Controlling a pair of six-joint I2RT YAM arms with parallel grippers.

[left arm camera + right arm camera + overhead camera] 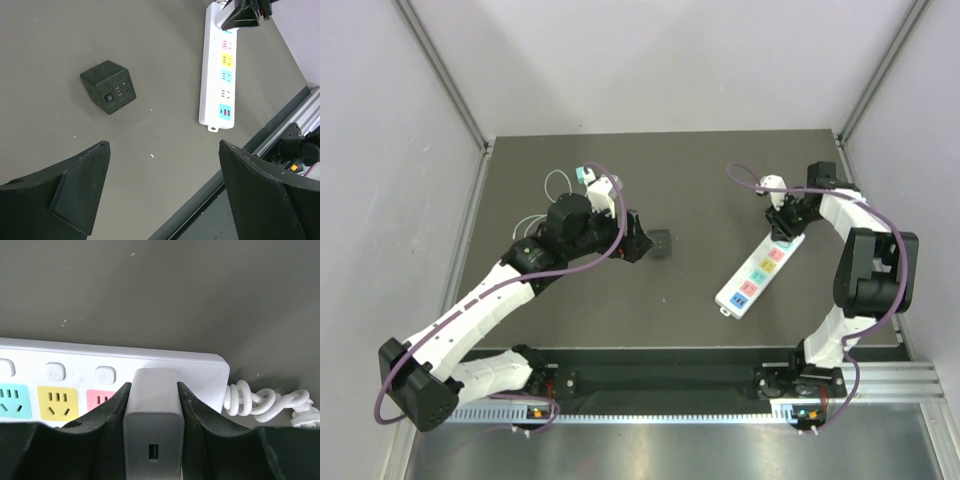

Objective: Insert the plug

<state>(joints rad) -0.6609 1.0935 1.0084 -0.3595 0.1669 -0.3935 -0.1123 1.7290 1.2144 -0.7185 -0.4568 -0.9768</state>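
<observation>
Clamping the white plug [152,435], USB port toward its wrist, the right end effector [153,395] holds it at the cord end of the power strip [200,362]; the strip lies diagonally on the counter [690,180]. The left end effector [164,155] hangs spread apart.

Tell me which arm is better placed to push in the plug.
Right. The right end effector is shut on the white plug at the power strip, beside the red socket. The left end effector is open, near the black cube.
</observation>
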